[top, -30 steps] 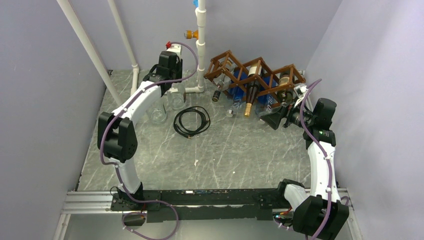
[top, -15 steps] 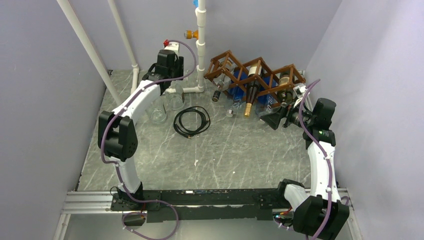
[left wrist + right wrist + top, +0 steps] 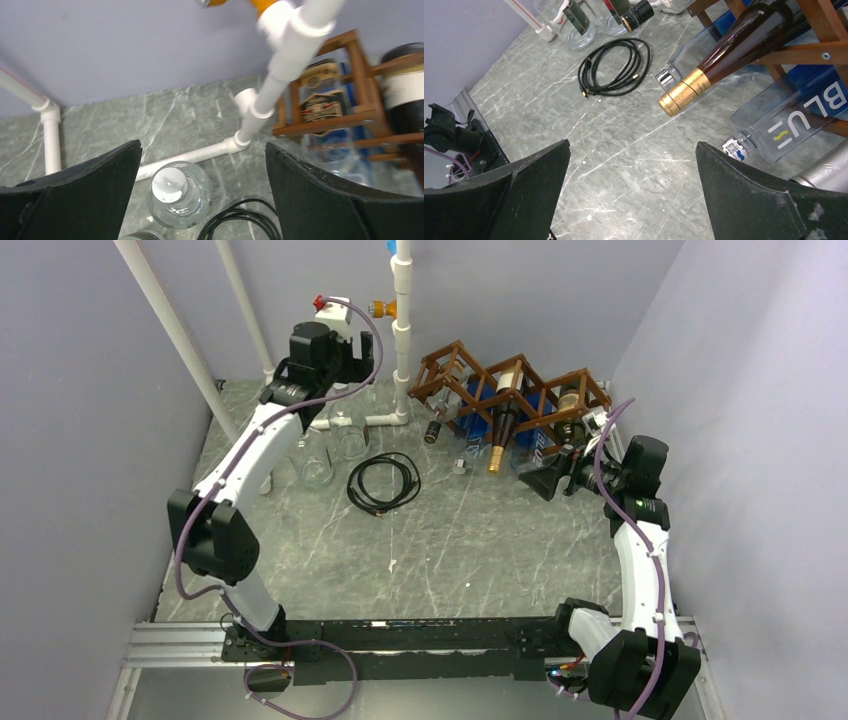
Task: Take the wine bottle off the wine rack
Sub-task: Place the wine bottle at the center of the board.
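The left pincer (image 3: 202,146) gapes wide and empty above a glass jar (image 3: 176,192) by the white pipes (image 3: 280,75). The right pincer (image 3: 632,145) also stands wide apart, grasping nothing, near the wine bottle (image 3: 724,60), which lies in the wine rack (image 3: 819,50) at the back right of the counter (image 3: 624,165), gold neck pointing out.

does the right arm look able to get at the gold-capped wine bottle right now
Probably yes: the right claw is open and close by, and the gold-capped bottle juts neck-first out of the wine rack with nothing between them.
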Motion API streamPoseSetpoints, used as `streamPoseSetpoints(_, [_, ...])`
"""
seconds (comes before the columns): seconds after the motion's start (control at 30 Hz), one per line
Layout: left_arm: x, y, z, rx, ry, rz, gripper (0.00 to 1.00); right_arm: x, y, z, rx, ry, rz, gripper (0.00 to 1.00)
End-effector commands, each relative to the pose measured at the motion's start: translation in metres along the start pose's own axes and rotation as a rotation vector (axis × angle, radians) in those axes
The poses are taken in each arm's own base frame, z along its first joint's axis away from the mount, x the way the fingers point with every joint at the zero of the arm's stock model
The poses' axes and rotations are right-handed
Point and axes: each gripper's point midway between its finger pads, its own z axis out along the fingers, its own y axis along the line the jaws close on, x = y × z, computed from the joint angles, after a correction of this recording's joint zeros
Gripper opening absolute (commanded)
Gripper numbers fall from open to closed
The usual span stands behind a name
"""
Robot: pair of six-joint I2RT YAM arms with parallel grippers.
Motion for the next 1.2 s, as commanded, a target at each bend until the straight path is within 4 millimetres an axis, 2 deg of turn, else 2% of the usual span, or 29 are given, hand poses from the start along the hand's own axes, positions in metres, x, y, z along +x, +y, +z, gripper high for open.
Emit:
streamPoseSetpoints(0.0, [-0.063, -0.034, -0.049, 0.215, -0.166, -0.007, 0.99, -0.016, 0.005, 0.0, -0.012, -0.015, -0.07, 1.0])
streamPoseSetpoints(0.13, [-0.063, -0.06, -0.081, 0.38, -0.214, -0.056, 1.0, -0.016, 0.005, 0.0, -0.017, -0.01, -0.074, 1.0])
streamPoseSetpoints(0.3, [-0.06, -0.071, -0.113, 0.468, -0.232, -0.105, 1.0, -0.014, 0.005, 0.0, -0.027, -0.002, -0.084, 1.0])
streamPoseSetpoints(0.57, [-0.038, -0.09, -0.145, 0.608, -0.157, -0.15, 0.99, -0.016, 0.0, -0.004, 0.004, 0.011, -0.141, 1.0])
streamPoseSetpoints(0.87, [0.004, -0.101, -0.155, 0.695, -0.054, -0.159, 0.99, -0.022, -0.011, -0.025, -0.001, -0.046, -0.141, 1.0])
streamPoseSetpoints(1.0, [0.01, -0.104, -0.155, 0.719, -0.038, -0.175, 1.0, -0.024, -0.027, -0.037, 0.062, -0.072, -0.144, 1.0])
streamPoseSetpoints(1.17, [0.013, -0.104, -0.154, 0.716, -0.021, -0.178, 0.99, -0.02, -0.047, -0.041, 0.135, -0.069, -0.121, 1.0])
